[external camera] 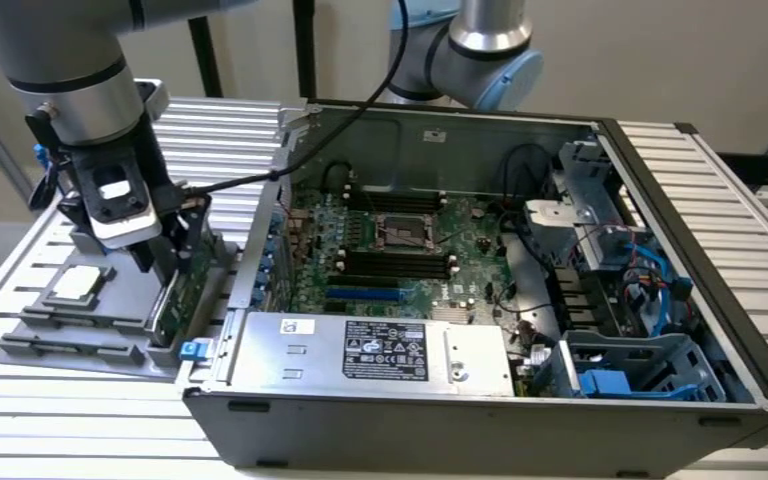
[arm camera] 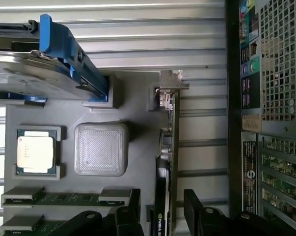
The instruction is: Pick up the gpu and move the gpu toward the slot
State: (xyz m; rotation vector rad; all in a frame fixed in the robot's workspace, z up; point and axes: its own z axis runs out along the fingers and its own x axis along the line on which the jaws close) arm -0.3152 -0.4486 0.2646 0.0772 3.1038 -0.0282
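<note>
The gpu (external camera: 175, 295) stands on its long edge in the grey holder tray (external camera: 37, 355), at the exterior view's left, just outside the open computer case. In the wrist view the gpu (arm camera: 168, 147) shows edge-on, with its silver bracket (arm camera: 173, 81) at the far end. My gripper (external camera: 168, 262) is lowered over the card. It is open, one finger (arm camera: 134, 204) on one side and the other finger (arm camera: 196, 206) on the opposite side, with small gaps to the board. The blue slot (external camera: 364, 296) lies on the motherboard inside the case.
The tray also holds a square processor chip (arm camera: 36, 151), a grey ribbed block (arm camera: 100, 149), memory sticks (arm camera: 49, 199) and a hard drive with blue rails (arm camera: 54, 59). The case wall (external camera: 257, 250) rises between tray and motherboard. A silver power supply (external camera: 371, 350) sits at the case front.
</note>
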